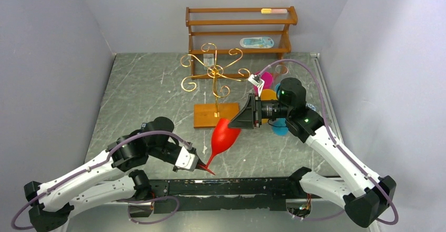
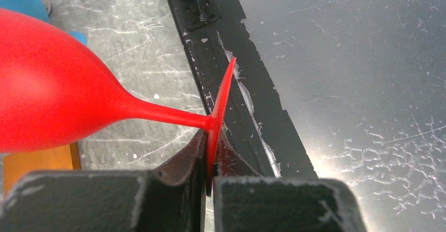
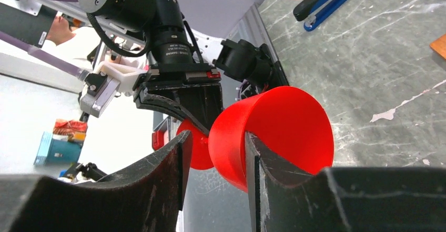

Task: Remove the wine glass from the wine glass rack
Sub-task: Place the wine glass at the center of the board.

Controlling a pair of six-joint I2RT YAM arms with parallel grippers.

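The red wine glass (image 1: 225, 134) hangs tilted in the air in front of the gold wine glass rack (image 1: 215, 74), apart from its scroll arms. My left gripper (image 1: 202, 164) is shut on the glass's round foot (image 2: 220, 106), with the stem and bowl (image 2: 52, 100) reaching away. My right gripper (image 1: 239, 120) is open at the bowl's rim (image 3: 284, 127). One finger (image 3: 263, 158) sits inside the bowl, and the other (image 3: 163, 163) stands outside it with a gap. The left gripper (image 3: 179, 95) shows behind the glass.
A three-tier wooden shelf (image 1: 239, 29) stands at the back. Coloured items (image 1: 268, 79) lie behind the right arm. The rack's wooden base (image 1: 213, 115) is just behind the glass. A black strip (image 1: 236, 187) runs along the near edge. A blue tool (image 3: 328, 0) lies on the table.
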